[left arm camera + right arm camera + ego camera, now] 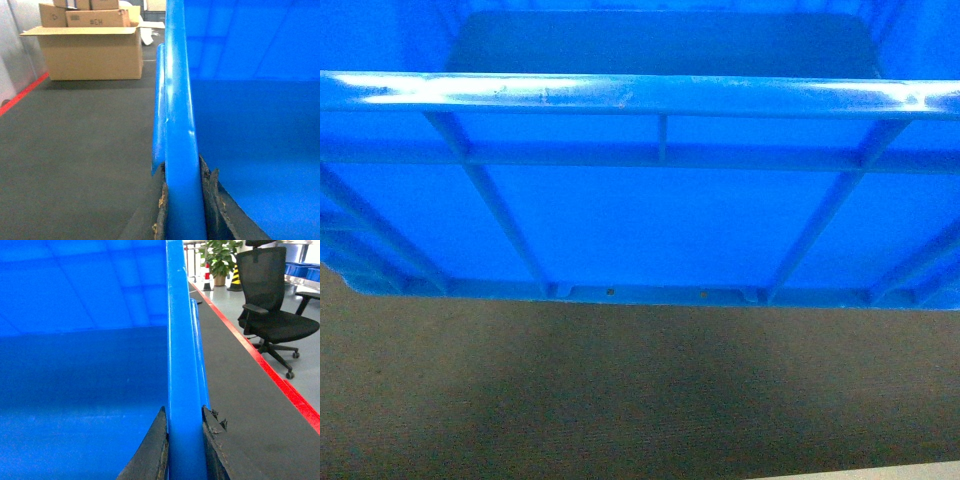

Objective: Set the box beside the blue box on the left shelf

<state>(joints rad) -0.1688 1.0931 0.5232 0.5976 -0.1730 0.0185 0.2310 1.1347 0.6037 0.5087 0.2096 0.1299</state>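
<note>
A dark grey carpeted floor [620, 400] runs under everything here, with a red line [280, 380] marking its edge on the right side and another on the left.

The box [640, 220] is off that floor, carried in front of the robot: in the head view its ribbed near wall and thick rim fill most of the frame, with bare carpet below its base edge and two small dots showing along that edge. The left gripper [184, 210] pinches the box's left rim, one dark pad on the outside and one on the inside of the wall. The right gripper [185, 445] does the same on the right rim, its two pads pressed against either face of the wall.

Beyond the box on its left, well apart, stands a large open cardboard carton [90, 52] with smaller cartons [97, 18] stacked on it. Beyond the box on its right are a black office chair [272, 310], a potted plant [220, 257] and a traffic cone [235, 277] farther back.

As for progress, the pick-up looks done: the box is gripped on both sides and lifted. No shelf and no other blue box shows close to it in any view, so the carrying to the shelf, the lining up next to the other box and the setting down all seem left to do.
</note>
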